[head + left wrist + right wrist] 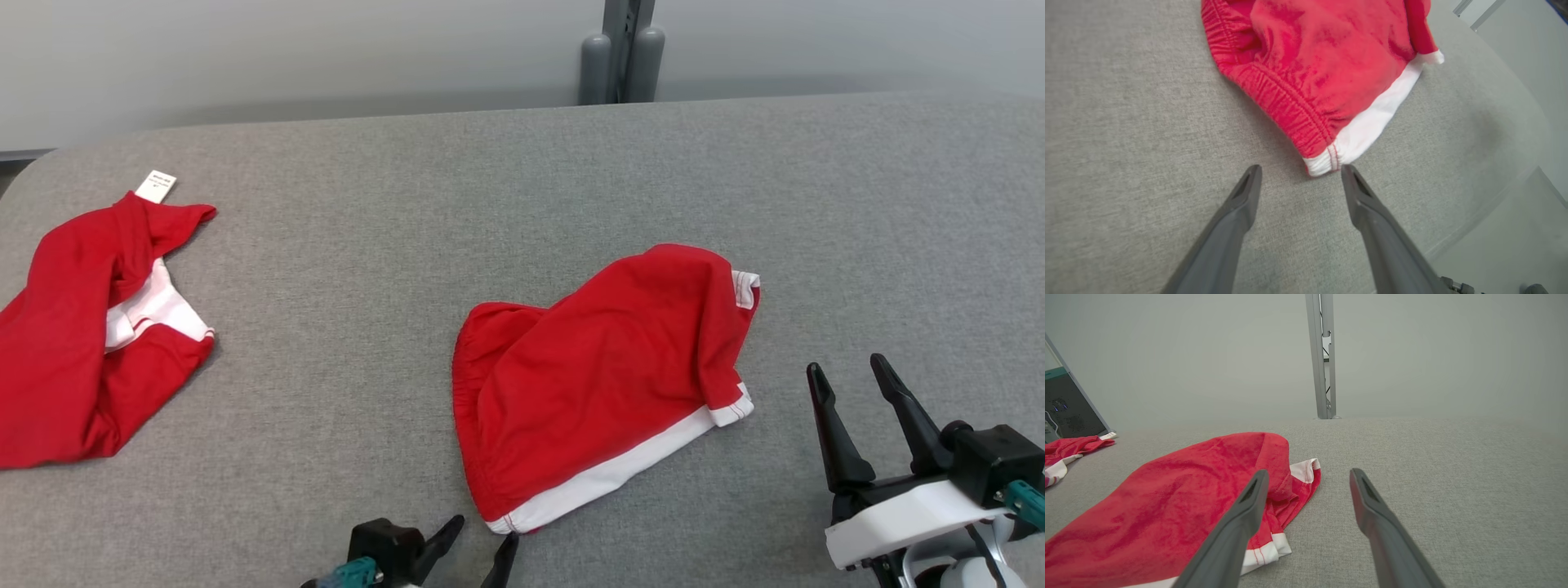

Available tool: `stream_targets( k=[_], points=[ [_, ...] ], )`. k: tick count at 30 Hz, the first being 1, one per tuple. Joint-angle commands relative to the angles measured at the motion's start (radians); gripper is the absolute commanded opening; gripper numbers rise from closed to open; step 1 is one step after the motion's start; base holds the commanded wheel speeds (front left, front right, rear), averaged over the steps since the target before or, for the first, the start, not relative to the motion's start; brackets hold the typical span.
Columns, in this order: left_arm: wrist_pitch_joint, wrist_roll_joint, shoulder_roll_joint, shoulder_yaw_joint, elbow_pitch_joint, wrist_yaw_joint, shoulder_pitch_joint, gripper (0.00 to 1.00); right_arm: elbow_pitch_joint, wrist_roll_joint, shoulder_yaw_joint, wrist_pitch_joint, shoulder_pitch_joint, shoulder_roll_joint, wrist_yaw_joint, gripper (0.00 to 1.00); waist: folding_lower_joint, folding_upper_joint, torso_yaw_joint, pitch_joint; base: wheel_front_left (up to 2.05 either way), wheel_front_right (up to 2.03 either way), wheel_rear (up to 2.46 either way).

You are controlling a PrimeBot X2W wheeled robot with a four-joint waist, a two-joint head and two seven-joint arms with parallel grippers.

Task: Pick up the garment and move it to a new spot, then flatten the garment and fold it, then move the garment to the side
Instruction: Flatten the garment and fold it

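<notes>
Garment (604, 376): red shorts with a white side band (620, 469), lying in the middle of the grey cloth-covered table (522, 180); loose on the surface, held by nothing

Lie of the cloth: rumpled rather than flat; the far right corner is doubled over on itself, and the elastic waistband (1286, 102) curls along the left edge

Left gripper (483, 531): fingers spread wide and empty; low over the table, the tips just beside the garment's near corner where waistband and white band meet; I cannot tell whether either tip touches the cloth

Right gripper (845, 365): fingers likewise wide apart, nothing between them; it stands to the right of the garment and clear of it

Second garment (65, 351): another red-and-white piece with a white tag (155, 185), heaped at the table's left edge, well apart from the first

Done so far: nothing that can be confirmed; whether the garment has had its first move cannot be read from how it lies

Left to do: by my judgement nearly everything; the cloth is neither flattened nor folded, and the move to the side comes after that

Likely step in hand: the left gripper looks lined up to take the near corner
</notes>
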Motion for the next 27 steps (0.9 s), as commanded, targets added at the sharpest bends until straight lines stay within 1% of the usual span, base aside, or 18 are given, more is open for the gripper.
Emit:
stream_targets(
  k=[1,5,6,7,9,12,17,18,23,27],
  points=[
    [-0.01,-0.011,-0.005,0.003,0.023,-0.008,-0.028,1.0,-0.001,0.008,0.003,0.0,-0.01,-0.006,0.0,1.0,0.0,0.0,-0.008,0.007,0.0,0.0,0.0],
    [-0.039,-0.032,-0.021,0.011,0.059,-0.024,-0.046,1.0,0.007,0.011,0.002,0.007,-0.004,-0.014,0.0,1.0,0.0,0.0,-0.016,0.013,0.0,0.0,0.0],
    [-0.036,-0.043,-0.024,0.009,0.068,-0.032,-0.049,0.8,0.01,0.01,0.005,0.011,-0.002,-0.018,0.0,1.0,0.0,0.0,-0.018,0.014,0.0,0.0,0.0],
    [-0.037,-0.047,-0.026,0.01,0.074,-0.037,-0.053,0.0,0.013,0.011,0.008,0.013,-0.002,-0.021,0.0,1.0,0.0,0.0,-0.02,0.016,0.0,0.0,0.0],
    [-0.038,-0.06,-0.03,0.008,0.089,-0.052,-0.068,0.0,0.025,0.018,0.019,0.02,-0.007,-0.032,0.0,1.0,0.0,0.0,-0.021,0.02,0.0,0.0,0.0],
    [-0.046,-0.061,-0.031,0.005,0.1,-0.057,-0.077,0.0,0.045,0.028,0.049,0.03,-0.018,-0.043,0.0,1.0,0.0,0.0,-0.019,0.026,0.0,0.0,0.0],
    [-0.058,-0.053,-0.033,0.003,0.114,-0.058,-0.1,0.0,0.099,0.061,0.14,0.058,-0.061,-0.075,0.0,1.0,0.0,0.0,-0.011,0.039,0.0,0.0,0.0],
    [-0.058,-0.053,-0.033,0.003,0.114,-0.058,-0.1,0.0,0.099,0.061,0.14,0.058,-0.061,-0.075,0.0,1.0,0.0,0.0,-0.011,0.039,0.0,0.0,0.0],
    [-0.067,-0.045,-0.036,-0.007,0.129,-0.061,-0.117,0.0,0.165,0.101,0.235,0.095,-0.117,-0.102,0.0,1.0,0.0,0.0,0.005,0.049,0.0,0.0,0.0],
    [-0.077,-0.046,-0.041,-0.013,0.14,-0.061,-0.126,0.0,0.205,0.135,0.289,0.106,-0.146,-0.115,0.0,1.0,0.0,0.0,0.016,0.05,0.0,0.0,0.0]
  ],
)
